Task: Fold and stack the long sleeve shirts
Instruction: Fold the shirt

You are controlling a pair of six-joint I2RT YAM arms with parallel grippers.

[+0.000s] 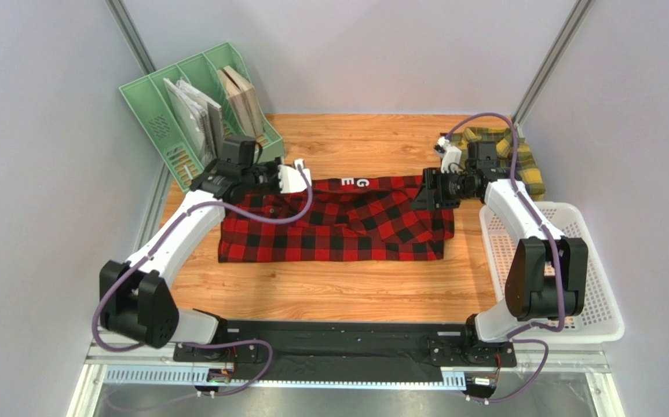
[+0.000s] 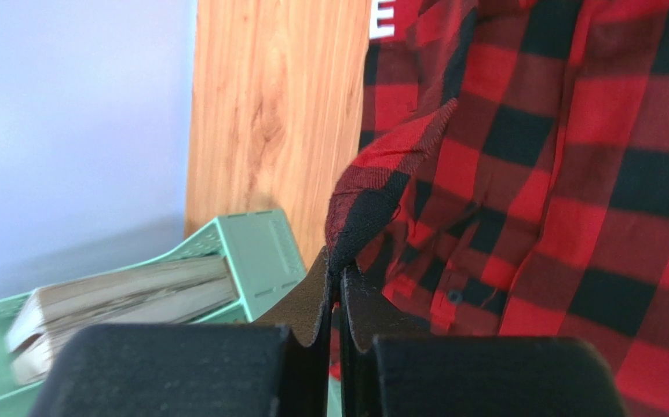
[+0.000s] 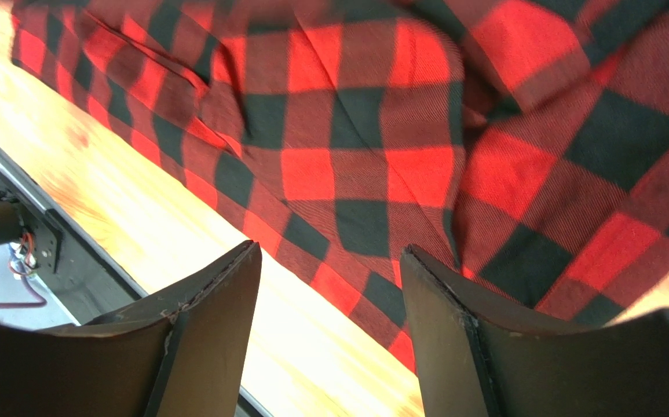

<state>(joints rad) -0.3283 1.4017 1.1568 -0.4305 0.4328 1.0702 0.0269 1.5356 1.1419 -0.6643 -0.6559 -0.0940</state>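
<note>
The red-and-black check shirt (image 1: pixel 338 224) lies spread across the middle of the wooden table, white letters (image 1: pixel 360 183) at its far edge. My left gripper (image 1: pixel 298 178) is at the shirt's far left corner, shut on a raised fold of the red-and-black fabric (image 2: pixel 372 187); its fingertips (image 2: pixel 318 282) pinch the cloth. My right gripper (image 1: pixel 427 189) hovers over the shirt's far right end, jaws open with nothing between them; its fingers (image 3: pixel 216 300) frame the shirt's hem (image 3: pixel 346 261) and bare wood. The yellow-and-green check shirt (image 1: pixel 525 161) lies bunched at the back right corner.
A green file organiser (image 1: pixel 191 102) with books stands at the back left, close behind the left gripper, also seen in the left wrist view (image 2: pixel 251 252). A white plastic basket (image 1: pixel 586 261) sits along the right edge. Grey walls enclose the table.
</note>
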